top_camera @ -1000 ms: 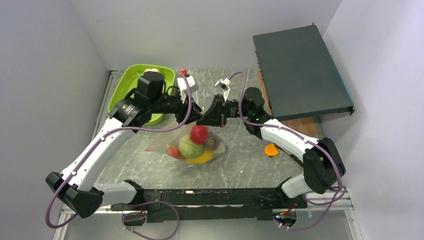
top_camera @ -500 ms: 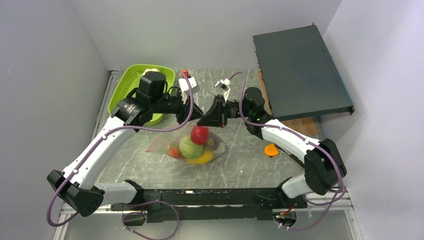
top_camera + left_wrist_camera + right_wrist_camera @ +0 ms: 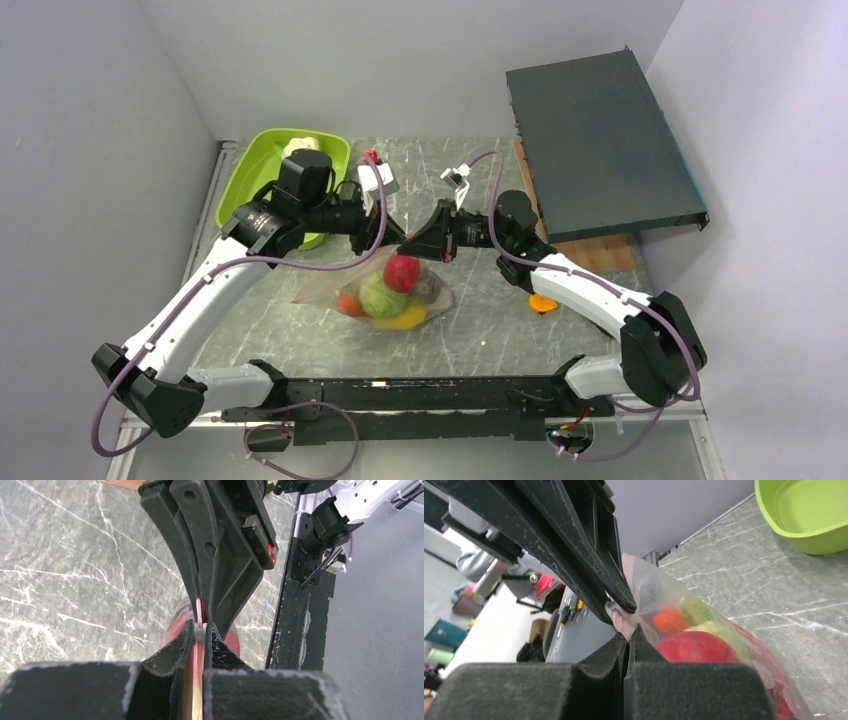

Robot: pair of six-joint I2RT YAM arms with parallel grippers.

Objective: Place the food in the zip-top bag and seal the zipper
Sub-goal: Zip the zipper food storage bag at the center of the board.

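Note:
The zip-top bag [image 3: 322, 290] hangs in the middle of the table, its bottom on the marble. Inside it lies the food: a red apple [image 3: 400, 270], a green round piece [image 3: 381, 296], a yellow piece [image 3: 402, 318], a small red one [image 3: 348, 303] and a dark purple one [image 3: 428, 289]. My left gripper [image 3: 397, 243] and right gripper [image 3: 418, 248] meet tip to tip at the bag's top edge. In the left wrist view my left gripper [image 3: 200, 630] is shut on the pink zipper [image 3: 199, 609] at a white bit. In the right wrist view my right gripper [image 3: 628, 632] is shut on the zipper [image 3: 625, 624] too.
A lime-green tray [image 3: 250, 178] stands at the back left with a pale item [image 3: 300, 146] in it. An orange disc [image 3: 543, 300] lies under the right forearm. A dark flat box [image 3: 600, 140] fills the back right. A white device [image 3: 378, 178] sits behind the grippers.
My left gripper's jaws have closed onto the zipper beside the right gripper. The right arm has shifted slightly right and toward the near edge. The bag has hardly moved.

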